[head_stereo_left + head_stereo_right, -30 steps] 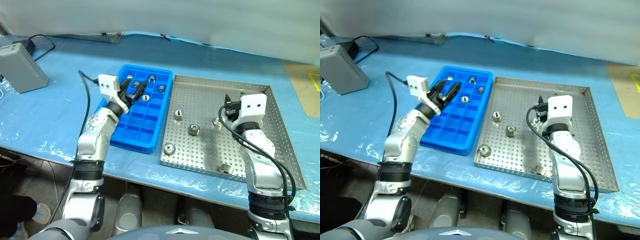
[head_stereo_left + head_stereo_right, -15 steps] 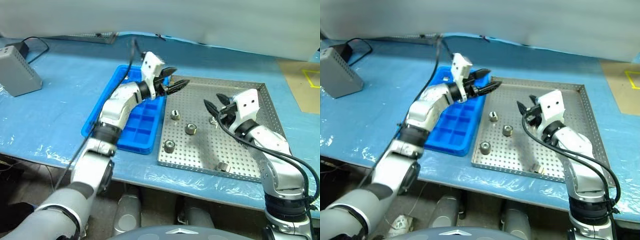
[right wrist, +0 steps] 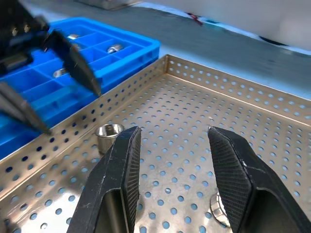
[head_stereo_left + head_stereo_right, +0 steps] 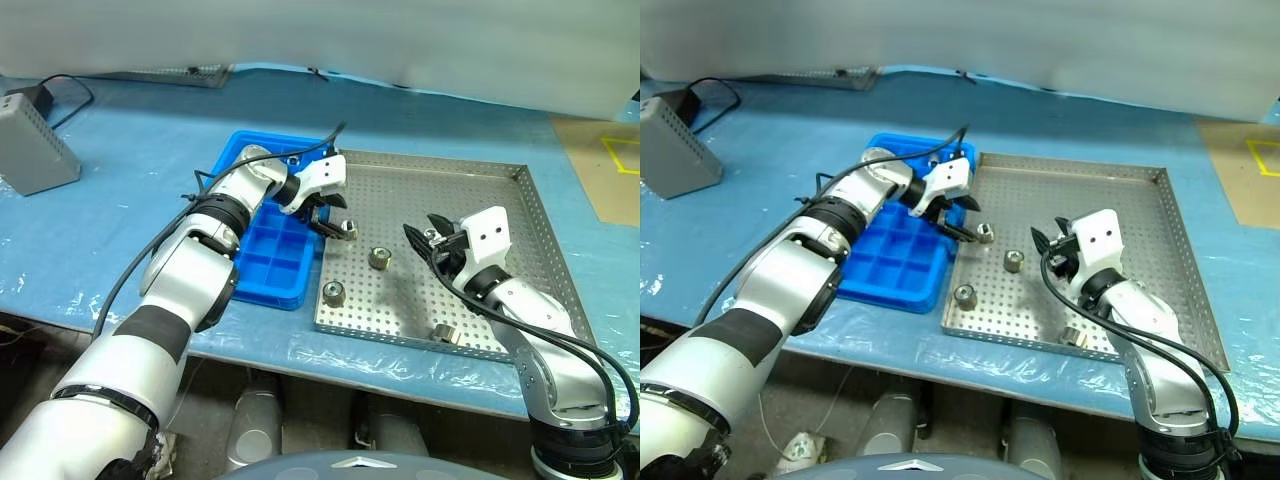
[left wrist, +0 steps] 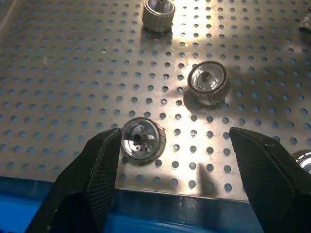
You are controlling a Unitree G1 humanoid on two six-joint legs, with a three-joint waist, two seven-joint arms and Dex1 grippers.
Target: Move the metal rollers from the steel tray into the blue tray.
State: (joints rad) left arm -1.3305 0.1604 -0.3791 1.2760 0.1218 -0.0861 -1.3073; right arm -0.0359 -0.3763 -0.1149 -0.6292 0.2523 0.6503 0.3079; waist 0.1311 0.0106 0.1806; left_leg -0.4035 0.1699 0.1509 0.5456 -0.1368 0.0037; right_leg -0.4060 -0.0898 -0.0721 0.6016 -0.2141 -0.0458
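Task partly done. A few metal rollers (image 3: 114, 48) sat in far compartments of blue tray (image 4: 262, 262); five were left on steel tray (image 4: 497, 203), w/ nearest roller (image 5: 143, 140) by tray's left edge. L gripper (image 5: 172, 160) hovered over it, jaws spread, empty, one finger (image 5: 99, 160) just beside it. R gripper (image 3: 172, 165) released too, over tray mid, grasping nothing.

The blue tray (image 4: 262, 262) is partly hidden by the left arm; one roller (image 5: 305, 160) is cut off at the edge.
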